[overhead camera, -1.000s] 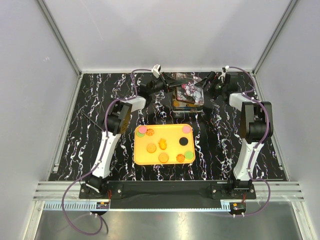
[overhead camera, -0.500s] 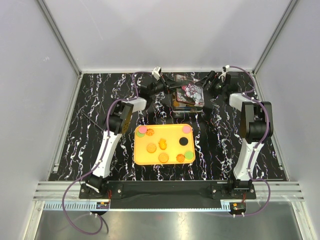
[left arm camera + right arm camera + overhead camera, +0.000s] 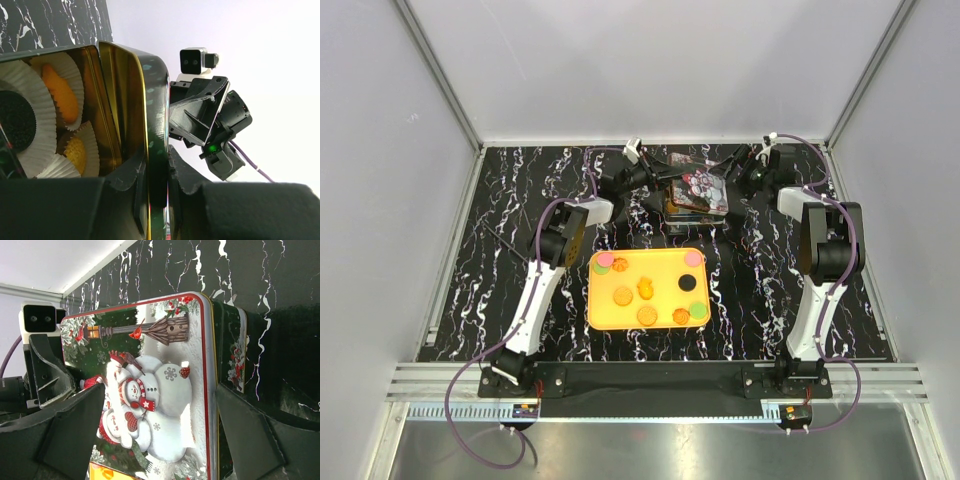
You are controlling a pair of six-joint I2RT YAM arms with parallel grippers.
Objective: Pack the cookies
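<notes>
While its nearly closed jaws pinch the rim of the lid point(image 3: 131, 100), the left gripper point(image 3: 152, 187) props it up off the tin point(image 3: 235, 355), probably so the mouth is free for loading. At the tin's three o'clock the right gripper point(image 3: 160, 390) gapes fully, holding nothing. Only the left wrist view shows cookies point(image 3: 60, 92) in paper cups point(image 3: 22, 75) inside. Overhead, more cookies lie on the yellow tray point(image 3: 603, 318), at the tin's six o'clock.
</notes>
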